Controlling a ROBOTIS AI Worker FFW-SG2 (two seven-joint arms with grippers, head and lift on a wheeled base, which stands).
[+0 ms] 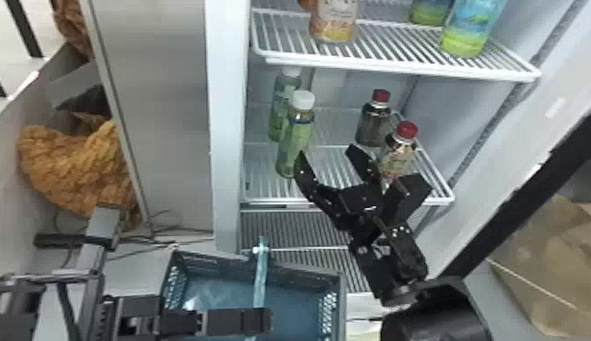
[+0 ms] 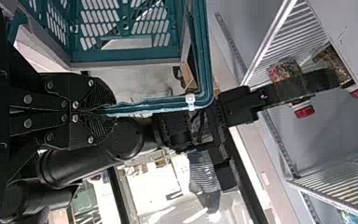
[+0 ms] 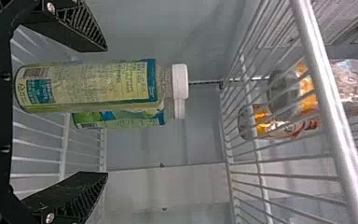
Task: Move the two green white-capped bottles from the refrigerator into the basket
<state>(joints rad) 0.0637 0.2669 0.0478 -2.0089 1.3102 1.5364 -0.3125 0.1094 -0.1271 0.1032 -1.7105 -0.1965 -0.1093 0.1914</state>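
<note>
Two green, white-capped plastic bottles — one nearer [image 1: 297, 140], one behind it [image 1: 283, 97] — stand upright on a white wire shelf [image 1: 263, 199] in the refrigerator. I have the right gripper [image 1: 326, 153] near the front one, its fingers spread wide and holding nothing. My left gripper [image 1: 263, 321] has its fingers closed on nothing beside the rim of the teal plastic basket [image 1: 208, 256]. Two red-capped bottles [image 1: 373, 124] [image 1: 399, 156] share the shelf, to the right.
</note>
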